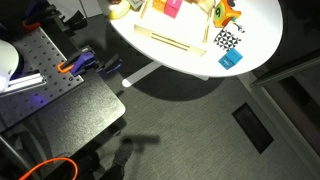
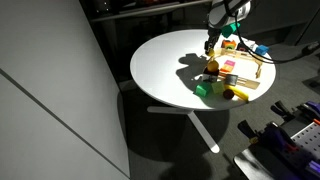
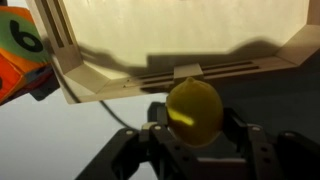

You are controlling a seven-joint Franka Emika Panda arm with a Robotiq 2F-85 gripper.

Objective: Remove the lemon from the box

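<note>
White round table [image 2: 160,70]: wrist view and second exterior view show pincer [image 3: 197,128] clasping lemon [image 3: 195,108].

Only one readable mark: a dark digit on a green patch of the orange toy [image 3: 20,60], at the left edge of the wrist view. Reads as 6, could be 9 if that view is flipped. The black-and-white patterned block [image 1: 228,40] in an exterior view is pattern only, no characters. Nothing else is legible.
</note>
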